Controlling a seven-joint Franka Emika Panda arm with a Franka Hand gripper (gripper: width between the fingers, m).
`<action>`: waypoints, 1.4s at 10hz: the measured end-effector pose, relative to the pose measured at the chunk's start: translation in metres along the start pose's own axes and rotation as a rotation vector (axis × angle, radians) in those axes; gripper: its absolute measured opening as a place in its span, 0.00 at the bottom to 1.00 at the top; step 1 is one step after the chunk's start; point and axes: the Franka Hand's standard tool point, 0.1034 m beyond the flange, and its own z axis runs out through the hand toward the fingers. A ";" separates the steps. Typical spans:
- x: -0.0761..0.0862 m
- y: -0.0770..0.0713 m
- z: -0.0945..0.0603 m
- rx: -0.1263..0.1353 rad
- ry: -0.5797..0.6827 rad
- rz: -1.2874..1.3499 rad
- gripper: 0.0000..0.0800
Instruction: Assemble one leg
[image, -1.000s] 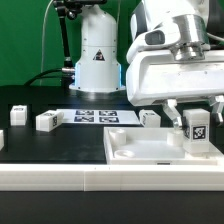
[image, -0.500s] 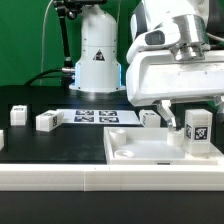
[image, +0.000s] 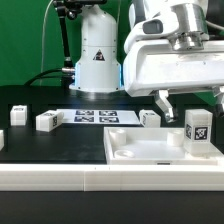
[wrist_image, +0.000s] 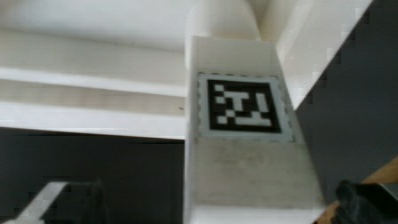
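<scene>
One leg (image: 197, 128), a small chunky white block with a black-and-white tag, stands upright at the near corner of the large white panel (image: 150, 150) on the exterior view's right. My gripper (image: 190, 100) is open just above it, one finger to each side and neither touching. In the wrist view the leg (wrist_image: 240, 130) fills the middle, tag facing the camera. My gripper (wrist_image: 210, 205) straddles it, with the dark fingertips (wrist_image: 365, 195) clear of its sides. The panel's rim (wrist_image: 89, 90) lies behind.
Four more white legs lie on the black table: three on the exterior view's left (image: 46, 120) (image: 19, 113) and one behind the panel (image: 150, 117). The marker board (image: 95, 116) lies mid-table. The robot base (image: 97, 55) stands at the back.
My gripper has risen away from the leg, its fingers now higher and clear of it. The leg stays standing on the panel's corner.
</scene>
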 end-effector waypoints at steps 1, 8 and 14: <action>0.002 0.001 0.000 -0.001 -0.001 0.002 0.81; -0.004 -0.004 0.008 0.080 -0.434 0.057 0.81; -0.006 -0.001 0.009 0.088 -0.491 0.064 0.37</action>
